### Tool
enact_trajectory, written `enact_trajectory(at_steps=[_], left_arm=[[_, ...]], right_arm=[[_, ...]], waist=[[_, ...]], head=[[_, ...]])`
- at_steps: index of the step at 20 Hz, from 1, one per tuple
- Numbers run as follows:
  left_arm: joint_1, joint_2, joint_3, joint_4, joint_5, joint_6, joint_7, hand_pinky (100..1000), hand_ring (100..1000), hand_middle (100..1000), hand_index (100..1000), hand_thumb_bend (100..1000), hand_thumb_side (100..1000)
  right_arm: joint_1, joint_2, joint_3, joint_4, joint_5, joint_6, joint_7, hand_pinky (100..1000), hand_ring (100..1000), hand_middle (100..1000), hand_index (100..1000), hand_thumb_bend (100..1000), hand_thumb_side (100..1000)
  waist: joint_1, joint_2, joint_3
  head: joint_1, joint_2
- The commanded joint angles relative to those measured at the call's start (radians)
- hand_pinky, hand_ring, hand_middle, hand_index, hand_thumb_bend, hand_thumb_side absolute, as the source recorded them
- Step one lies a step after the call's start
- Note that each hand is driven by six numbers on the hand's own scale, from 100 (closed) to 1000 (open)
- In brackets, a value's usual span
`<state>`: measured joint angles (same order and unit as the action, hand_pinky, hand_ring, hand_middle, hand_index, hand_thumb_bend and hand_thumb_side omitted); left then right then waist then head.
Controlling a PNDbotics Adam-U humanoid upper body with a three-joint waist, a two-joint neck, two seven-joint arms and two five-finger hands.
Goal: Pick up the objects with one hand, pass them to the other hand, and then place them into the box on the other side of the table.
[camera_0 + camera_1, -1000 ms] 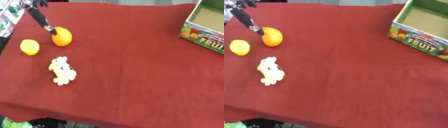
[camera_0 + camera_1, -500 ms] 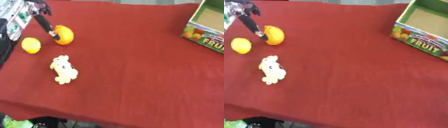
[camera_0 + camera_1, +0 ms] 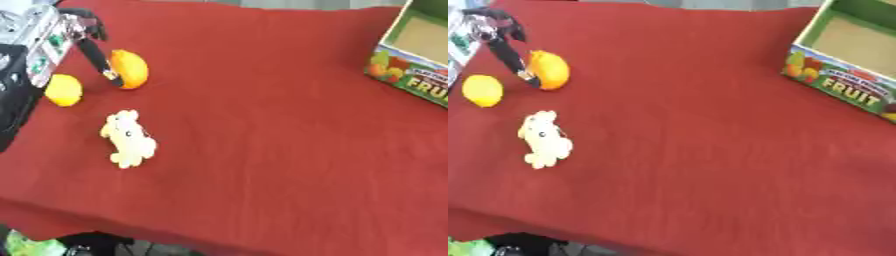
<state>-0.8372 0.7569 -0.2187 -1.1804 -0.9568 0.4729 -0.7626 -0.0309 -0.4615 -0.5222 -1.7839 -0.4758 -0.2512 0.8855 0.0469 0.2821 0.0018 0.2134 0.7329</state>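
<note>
Orange (image 3: 129, 68) lies at the far left of the red cloth (image 3: 262, 130), well apart from the fruit box (image 3: 846, 52). Left hand (image 3: 94, 55) touches its left side with one straight finger, not grasping; the round fruit may roll away. Right hand unseen.

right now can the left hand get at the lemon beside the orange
Probably yes. The left hand is already at the orange, one finger against its left side, and the lemon lies just beside it on bare red cloth with nothing between. The plush toy sits nearer the camera, out of the way.
</note>
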Motion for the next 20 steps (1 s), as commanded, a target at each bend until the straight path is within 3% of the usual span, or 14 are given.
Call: enact_trajectory(at_steps=[1, 6, 18, 19, 20], left_arm=[[-0.025, 0.02, 0.016, -0.004, -0.004, 0.151, -0.144, 880, 852, 832, 848, 794, 270], [-0.03, 0.015, 0.023, 0.003, -0.03, 0.184, -0.116, 873, 846, 829, 849, 692, 220], [-0.043, 0.003, 0.035, 0.042, -0.021, 0.202, -0.105, 872, 848, 829, 835, 640, 211], [-0.044, 0.001, 0.035, 0.044, -0.015, 0.2, -0.106, 873, 849, 828, 828, 620, 200], [-0.043, -0.003, 0.035, 0.046, -0.005, 0.197, -0.11, 870, 849, 822, 793, 528, 163]], right_arm=[[-0.005, -0.022, -0.003, -0.006, 0.005, -0.008, 0.008, 1000, 1000, 796, 1000, 100, 526], [-0.009, -0.016, -0.001, -0.006, 0.009, -0.014, 0.012, 1000, 1000, 796, 1000, 100, 527], [-0.023, 0.0, 0.003, -0.006, 0.025, -0.031, 0.021, 1000, 1000, 795, 1000, 100, 527], [-0.024, 0.0, 0.004, -0.006, 0.026, -0.032, 0.021, 1000, 1000, 795, 1000, 100, 527], [-0.025, 0.0, 0.005, -0.006, 0.026, -0.032, 0.022, 1000, 1000, 795, 1000, 100, 527]], waist=[[-0.005, -0.012, 0.0], [-0.009, -0.002, -0.003], [-0.016, 0.029, -0.016], [-0.016, 0.03, -0.017], [-0.016, 0.03, -0.018]], head=[[-0.006, -0.012], [-0.021, -0.023], [-0.008, -0.036], [-0.008, -0.036], [-0.008, -0.036]])
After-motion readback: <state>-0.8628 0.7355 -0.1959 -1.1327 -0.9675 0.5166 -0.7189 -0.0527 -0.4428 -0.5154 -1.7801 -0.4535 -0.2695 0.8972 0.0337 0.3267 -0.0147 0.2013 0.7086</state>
